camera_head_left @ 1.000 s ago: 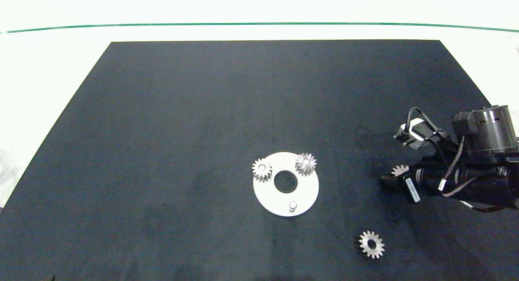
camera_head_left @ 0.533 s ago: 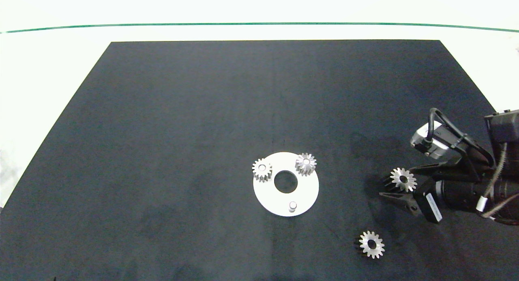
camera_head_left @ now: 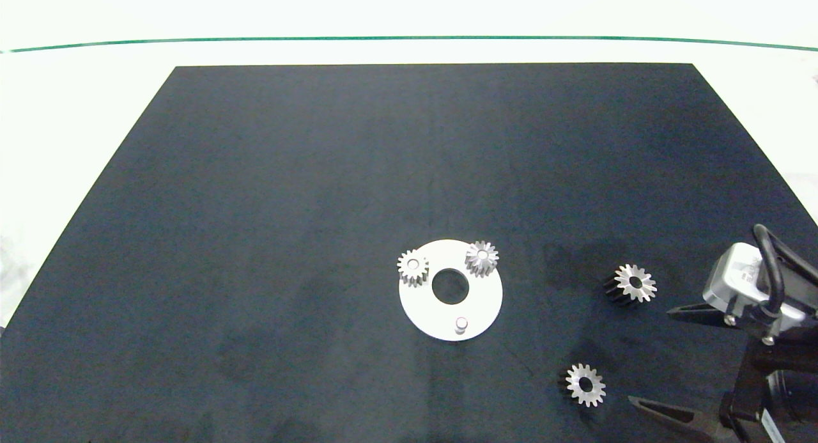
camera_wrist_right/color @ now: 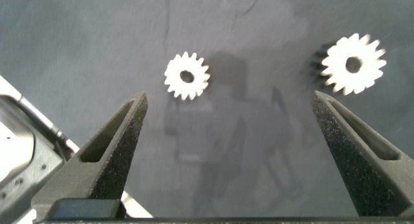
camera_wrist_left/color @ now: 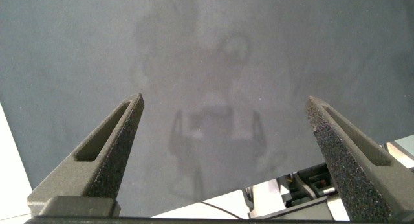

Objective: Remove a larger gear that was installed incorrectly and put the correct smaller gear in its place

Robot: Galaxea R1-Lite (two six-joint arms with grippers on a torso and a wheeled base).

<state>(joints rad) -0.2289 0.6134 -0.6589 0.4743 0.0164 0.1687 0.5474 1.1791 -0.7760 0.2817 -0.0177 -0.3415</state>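
We see a white table crossed by a thin green line at its far side, with a large black mat covering most of it. No writing can be read anywhere. Near the mat's middle lies a white disc with a round hole; two small gears sit on its far pegs, while the near peg stands bare. To the right the larger gear lies flat on the mat, and nearer us the smaller gear lies flat too, well apart from the disc. At the lower right corner our right gripper holds its fingers wide apart, empty. Half a second ago it straddled the larger gear; it has now pulled back towards the corner, leaving that gear behind. Our left gripper hangs over bare mat, fingers spread open.
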